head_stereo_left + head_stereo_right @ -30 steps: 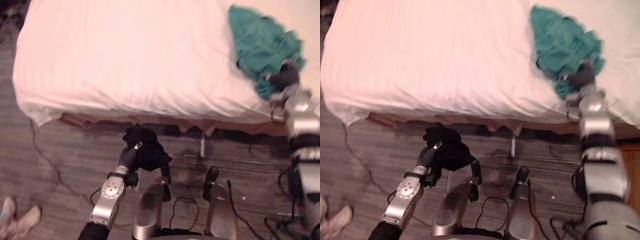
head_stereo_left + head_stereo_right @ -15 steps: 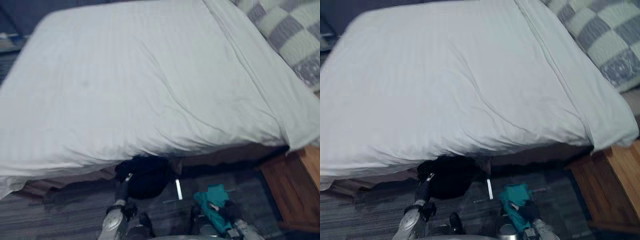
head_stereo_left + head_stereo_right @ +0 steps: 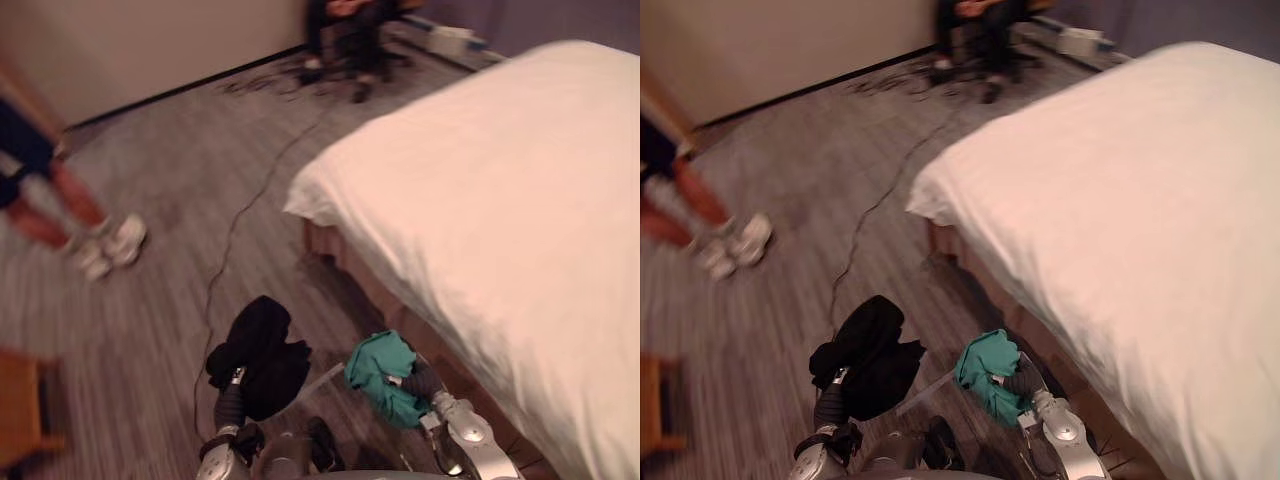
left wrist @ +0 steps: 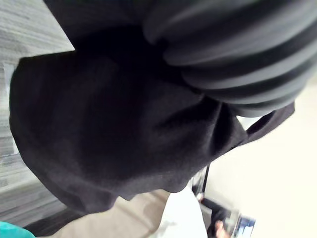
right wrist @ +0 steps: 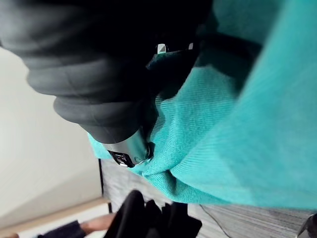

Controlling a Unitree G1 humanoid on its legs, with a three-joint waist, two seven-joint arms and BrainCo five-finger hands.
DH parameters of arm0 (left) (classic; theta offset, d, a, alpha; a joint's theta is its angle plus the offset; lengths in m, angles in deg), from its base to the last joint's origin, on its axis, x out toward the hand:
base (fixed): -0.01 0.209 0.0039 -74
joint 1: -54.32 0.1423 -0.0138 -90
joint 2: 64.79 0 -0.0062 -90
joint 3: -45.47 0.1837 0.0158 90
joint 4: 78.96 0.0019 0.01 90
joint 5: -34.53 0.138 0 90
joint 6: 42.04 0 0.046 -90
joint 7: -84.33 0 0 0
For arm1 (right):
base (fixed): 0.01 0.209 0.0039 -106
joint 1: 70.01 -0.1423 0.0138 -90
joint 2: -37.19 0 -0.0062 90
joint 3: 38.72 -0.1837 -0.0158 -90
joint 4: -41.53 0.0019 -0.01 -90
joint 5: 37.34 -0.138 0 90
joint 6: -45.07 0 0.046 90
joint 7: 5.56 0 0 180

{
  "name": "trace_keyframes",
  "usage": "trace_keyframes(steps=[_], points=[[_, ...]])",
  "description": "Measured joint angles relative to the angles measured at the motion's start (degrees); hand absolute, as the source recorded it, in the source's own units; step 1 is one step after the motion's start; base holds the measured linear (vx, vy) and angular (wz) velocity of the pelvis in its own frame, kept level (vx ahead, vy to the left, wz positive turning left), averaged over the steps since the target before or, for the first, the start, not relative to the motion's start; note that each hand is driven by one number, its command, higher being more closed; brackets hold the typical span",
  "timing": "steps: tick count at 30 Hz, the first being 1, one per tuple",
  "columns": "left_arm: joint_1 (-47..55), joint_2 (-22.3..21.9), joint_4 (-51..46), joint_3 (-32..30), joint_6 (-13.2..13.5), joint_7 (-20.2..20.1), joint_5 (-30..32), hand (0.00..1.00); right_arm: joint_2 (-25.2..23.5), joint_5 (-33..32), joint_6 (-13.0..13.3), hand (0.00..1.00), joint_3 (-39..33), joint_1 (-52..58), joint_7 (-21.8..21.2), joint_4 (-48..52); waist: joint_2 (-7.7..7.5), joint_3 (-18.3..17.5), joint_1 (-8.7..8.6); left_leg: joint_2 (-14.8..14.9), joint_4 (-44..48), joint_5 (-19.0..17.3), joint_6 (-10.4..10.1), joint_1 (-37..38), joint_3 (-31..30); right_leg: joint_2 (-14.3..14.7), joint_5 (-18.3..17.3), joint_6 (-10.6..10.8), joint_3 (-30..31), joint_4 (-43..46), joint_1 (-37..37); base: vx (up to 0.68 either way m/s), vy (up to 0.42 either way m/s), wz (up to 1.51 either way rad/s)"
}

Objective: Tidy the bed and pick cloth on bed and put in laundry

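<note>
My left hand carries the black cloth over the floor, well off the bed. The fabric buries my grip, so I cannot tell how it is set. My right hand, nearer the bed's edge, pinches the bunched teal cloth. One of my fingers shows, the rest hidden.

arms silver-grey | left robot hand cover dark, ribbed | right robot hand cover apparently alike
</note>
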Motion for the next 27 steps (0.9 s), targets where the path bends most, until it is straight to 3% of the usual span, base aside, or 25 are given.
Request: trace_keyframes(steps=[1,3,4,6,7,8,14,18,20,21,22,23,24,26,27], points=[[-1.3,1.7,1.8,0.2,-0.1,-0.3,0.2,1.00,-2.0,-1.9,0.1,1.00,0.7,1.3,2.5,0.0,-1.45,0.5,-1.03,-2.4,-2.6,0.5,0.6,0.8,-5.2,6.1,-5.1,3.2,8.8,-1.1,-4.9,0.23,-0.008,2.33],[-2.5,2.0,4.6,0.7,-0.9,-0.3,0.5,1.00,-2.8,-3.3,0.9,1.00,1.0,3.6,4.8,0.0,-2.93,0.5,-1.85,-5.4,-6.2,2.3,0.4,3.2,-10.5,11.1,-8.7,5.1,16.3,-6.8,-9.5,0.30,-0.028,2.22],[-2.7,1.9,5.0,1.0,-1.2,-0.3,0.5,1.00,-2.8,-3.8,1.2,1.00,0.9,4.2,5.2,0.0,-2.96,0.5,-1.88,-6.0,-6.8,2.5,0.2,3.7,-11.8,12.4,-9.2,5.8,18.6,-9.1,-10.8,0.29,-0.039,1.97],[-3.6,2.0,7.9,3.6,-1.1,-1.6,0.6,1.00,-3.2,-5.7,2.5,1.00,-0.8,6.0,7.0,-0.3,-2.24,0.6,-3.61,-7.3,-8.2,3.4,-1.0,6.3,-18.3,18.9,-8.9,6.9,30.0,-21.3,-13.7,0.28,-0.067,1.87],[-3.7,2.1,8.5,4.1,-1.0,-1.7,0.6,1.00,-3.5,-6.3,2.9,1.00,-1.3,6.5,7.5,-0.6,-1.75,0.7,-3.85,-7.5,-8.6,3.4,-1.1,6.6,-19.0,19.7,-8.3,7.3,31.7,-23.7,-14.1,0.16,-0.057,1.08],[-6.4,0.7,13.4,6.9,0.2,-5.3,-1.3,1.00,-5.3,-8.2,5.8,1.00,-7.1,3.6,12.5,-5.8,-0.91,-4.3,-4.73,-4.7,-6.9,-2.0,-5.7,9.3,-17.0,23.5,9.5,3.3,33.8,-43.3,-10.0,0.05,-0.023,0.27],[-6.4,0.7,13.4,6.8,0.2,-5.3,-1.2,1.00,-5.3,-8.2,5.8,1.00,-7.2,3.8,12.2,-5.8,-1.00,-4.4,-4.71,-4.6,-7.0,-2.0,-5.7,9.3,-16.9,23.6,9.5,3.3,34.0,-43.6,-10.0,0.00,0.000,-0.01],[-6.4,0.7,13.5,6.4,0.2,-4.8,0.5,1.00,-5.3,-8.9,5.6,1.00,-7.1,4.7,8.8,-5.9,-1.19,-4.4,-4.55,-3.9,-7.2,-2.6,-6.2,9.0,-16.3,24.3,9.3,2.9,34.0,-44.4,-9.9,0.00,-0.004,-0.07],[-6.5,0.7,13.7,6.2,0.2,-3.8,2.0,1.00,-5.0,-10.3,5.1,1.00,-7.0,5.0,6.0,-6.4,-0.74,-4.2,-4.53,-2.6,-3.3,-5.7,-8.0,7.4,-15.9,25.7,7.7,2.5,33.8,-43.1,-10.3,0.04,-0.076,-0.17],[-6.6,0.2,14.2,6.0,0.3,-3.4,2.8,1.00,-4.4,-10.6,4.8,1.00,-6.9,5.4,4.3,-6.5,0.21,-3.5,-4.39,-0.8,1.1,-8.5,-10.6,6.2,-15.1,26.7,5.3,1.4,33.0,-38.2,-11.6,0.15,-0.176,-0.14],[-6.5,0.6,15.1,4.0,0.8,-2.5,4.5,1.00,-4.1,-10.7,4.8,1.00,-6.9,6.0,2.0,-6.3,-0.48,-2.7,-4.27,2.0,14.8,-10.7,-14.7,1.4,-13.6,27.3,-0.9,-0.8,31.0,-32.7,-11.7,0.13,-0.140,0.01],[-7.6,0.4,15.9,3.7,0.8,-2.1,4.7,1.00,-3.6,-11.1,4.6,1.00,-7.0,6.1,1.1,-6.5,0.29,-1.4,-4.41,3.5,22.6,-9.6,-14.8,-2.4,-13.8,27.7,-2.4,-1.1,30.1,-31.6,-11.2,0.10,-0.128,0.24],[-8.7,0.4,16.0,3.7,0.8,-1.4,5.7,1.00,-3.3,-12.0,4.5,1.00,-7.1,6.1,-0.2,-6.9,-0.56,0.3,-4.30,4.6,29.8,-8.7,-15.5,-6.0,-14.2,27.5,-3.1,-1.5,29.6,-31.1,-10.0,0.03,-0.045,0.30],[-9.2,0.4,15.9,4.0,0.8,-1.4,6.8,1.00,-2.4,-13.6,4.2,1.00,-7.3,6.1,-2.4,-7.0,-0.98,2.5,-4.08,4.2,30.2,-9.5,-14.6,-9.6,-13.5,25.9,-3.9,-1.7,28.1,-31.4,-7.8,0.11,-0.037,0.36],[-9.3,0.3,15.7,4.1,0.9,-1.6,6.7,1.00,-1.9,-14.0,4.0,1.00,-7.9,6.1,-3.8,-7.0,-1.12,3.7,-4.07,3.8,24.3,-9.2,-14.4,-11.1,-11.7,24.5,-4.7,-1.3,26.9,-32.2,-5.9,0.18,0.008,0.44]])
